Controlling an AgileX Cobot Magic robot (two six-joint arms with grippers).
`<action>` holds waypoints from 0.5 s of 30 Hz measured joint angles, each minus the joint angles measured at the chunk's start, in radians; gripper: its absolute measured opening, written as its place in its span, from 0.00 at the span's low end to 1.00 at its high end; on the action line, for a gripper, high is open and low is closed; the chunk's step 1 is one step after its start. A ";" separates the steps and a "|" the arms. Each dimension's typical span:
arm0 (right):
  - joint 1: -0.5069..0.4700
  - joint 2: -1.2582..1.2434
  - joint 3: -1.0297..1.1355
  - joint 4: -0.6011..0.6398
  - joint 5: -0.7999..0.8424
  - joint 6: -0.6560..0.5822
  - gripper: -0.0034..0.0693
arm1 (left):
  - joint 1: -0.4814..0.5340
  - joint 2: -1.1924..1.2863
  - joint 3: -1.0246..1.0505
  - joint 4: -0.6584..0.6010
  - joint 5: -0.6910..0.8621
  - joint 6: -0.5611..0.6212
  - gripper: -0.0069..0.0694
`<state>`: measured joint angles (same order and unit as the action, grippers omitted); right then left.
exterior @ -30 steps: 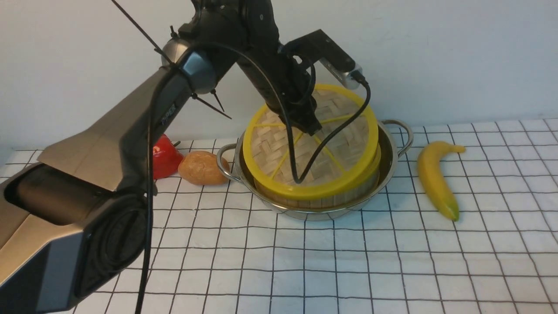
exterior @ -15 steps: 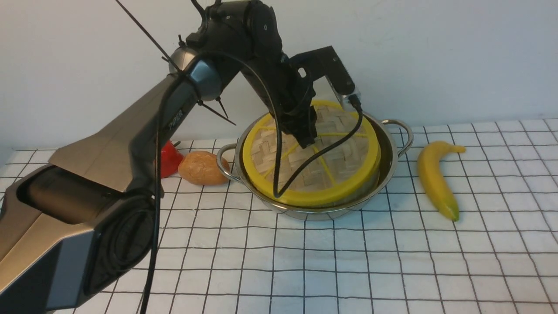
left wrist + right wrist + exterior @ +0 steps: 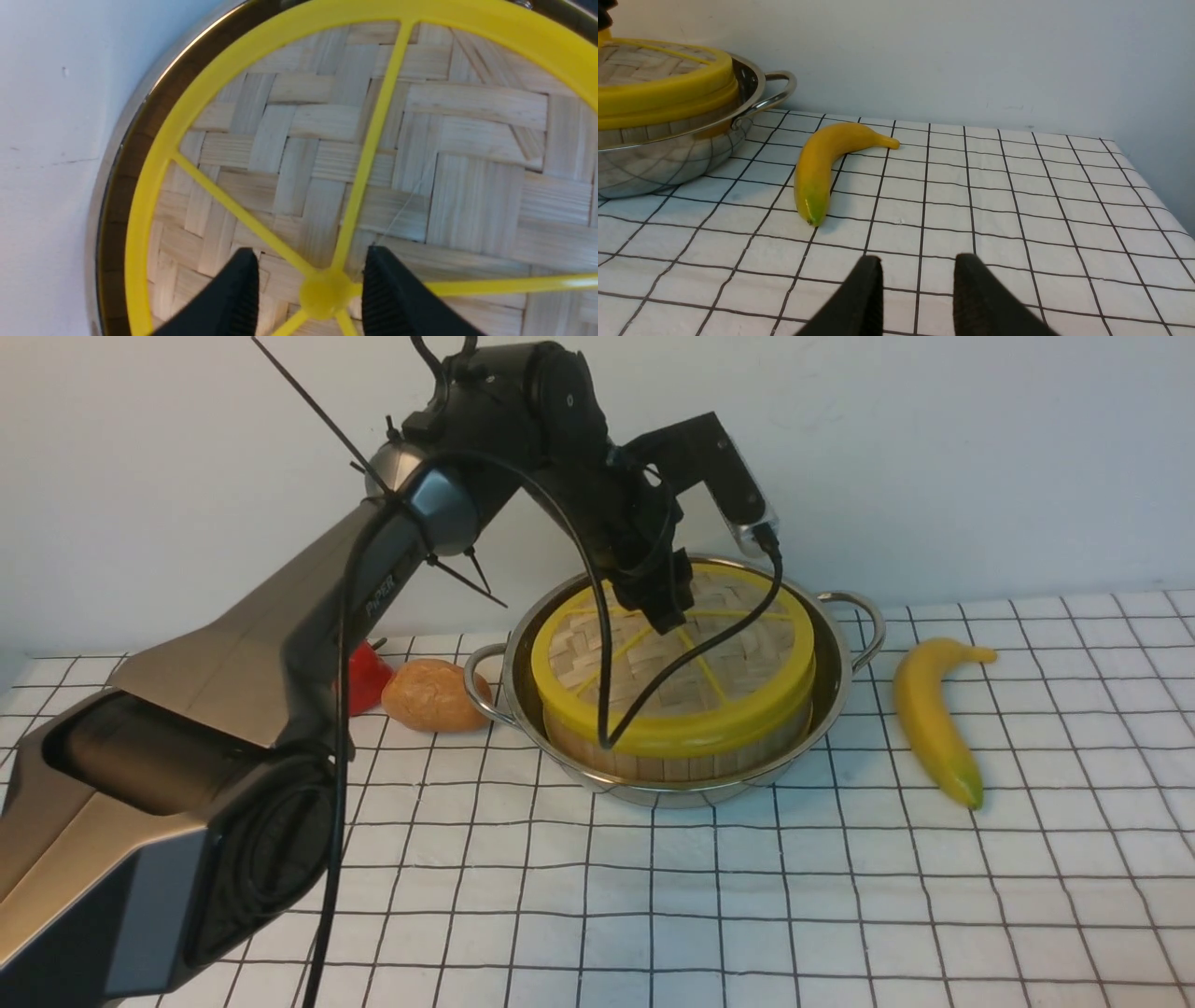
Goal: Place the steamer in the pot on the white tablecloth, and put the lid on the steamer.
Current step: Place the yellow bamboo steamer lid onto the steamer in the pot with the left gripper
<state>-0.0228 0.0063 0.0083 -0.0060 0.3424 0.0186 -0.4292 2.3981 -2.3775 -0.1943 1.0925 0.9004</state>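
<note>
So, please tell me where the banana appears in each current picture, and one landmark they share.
Front view: the banana lies right of centre, beside the pot.
Left wrist view: the banana is not in it.
Right wrist view: left of centre, upper half.
Shared landmark: the lid, woven with yellow spokes, visible in all three.

Black joints, tan-looking panels, silvery rounded elbow (thin spikes beside it), dark looping cable [image 3: 605,644], "PiPER" lettering.

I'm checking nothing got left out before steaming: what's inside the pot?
The steamer sits inside the pot, with the lid on top. The steamer's contents and the pot's bottom are covered, so neither can be seen.
</note>
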 joint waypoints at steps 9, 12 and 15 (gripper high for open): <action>0.000 0.000 0.000 0.000 0.000 0.001 0.38 | 0.000 0.000 0.000 0.000 0.003 -0.004 0.47; 0.000 0.000 0.000 0.000 0.000 0.001 0.38 | 0.000 0.002 0.000 0.000 0.002 -0.011 0.47; 0.000 0.000 0.000 0.000 0.000 0.000 0.38 | 0.000 0.020 0.000 -0.001 -0.005 -0.015 0.47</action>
<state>-0.0228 0.0063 0.0083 -0.0060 0.3424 0.0190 -0.4292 2.4179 -2.3775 -0.1952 1.0880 0.8852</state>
